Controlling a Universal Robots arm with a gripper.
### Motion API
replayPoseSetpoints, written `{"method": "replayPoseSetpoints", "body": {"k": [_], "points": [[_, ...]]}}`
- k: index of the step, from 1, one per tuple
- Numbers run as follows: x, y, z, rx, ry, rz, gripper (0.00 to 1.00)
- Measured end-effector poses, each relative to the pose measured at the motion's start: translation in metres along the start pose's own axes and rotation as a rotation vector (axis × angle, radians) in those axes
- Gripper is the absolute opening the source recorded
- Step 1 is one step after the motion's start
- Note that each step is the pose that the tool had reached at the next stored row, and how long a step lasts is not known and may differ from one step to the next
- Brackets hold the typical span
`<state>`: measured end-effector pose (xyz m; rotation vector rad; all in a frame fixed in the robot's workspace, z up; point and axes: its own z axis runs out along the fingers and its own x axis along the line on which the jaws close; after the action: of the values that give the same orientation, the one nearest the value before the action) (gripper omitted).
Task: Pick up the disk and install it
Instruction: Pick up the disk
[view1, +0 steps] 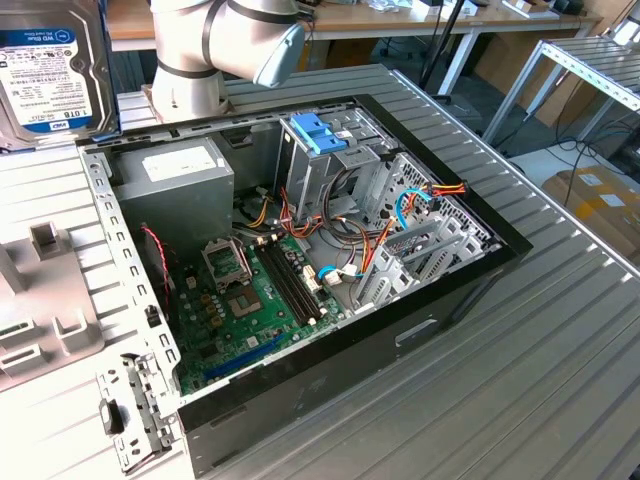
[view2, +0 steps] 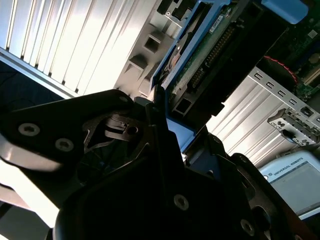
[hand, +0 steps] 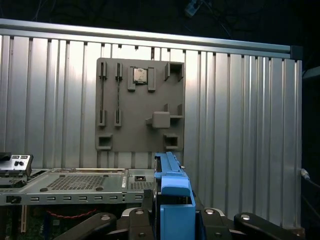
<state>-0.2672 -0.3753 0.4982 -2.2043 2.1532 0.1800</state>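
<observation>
My gripper (hand: 172, 206) pinches the hard drive (view1: 48, 70) at its blue-railed edge; I judge it dense, rigid, shock-sensitive, slick-faced.

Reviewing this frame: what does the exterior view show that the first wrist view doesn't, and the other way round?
Exterior view: the inside of the open computer case, with the grey power supply, the green motherboard and the light-blue latch, plus the white label face of the disk.
First wrist view: the gripper clamped on the disk's blue side rail, seen edge-on, and the whole face of the grey fixture plate on the ribbed table.
Both: the disk, the fixture plate and the case's metal frame.
</observation>
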Motion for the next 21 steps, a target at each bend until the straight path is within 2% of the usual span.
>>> {"method": "replayPoseSetpoints", "body": {"k": [21], "points": [[0.0094, -0.0016, -0.0010, 0.0000, 0.0000, 0.000, 0.37]]}}
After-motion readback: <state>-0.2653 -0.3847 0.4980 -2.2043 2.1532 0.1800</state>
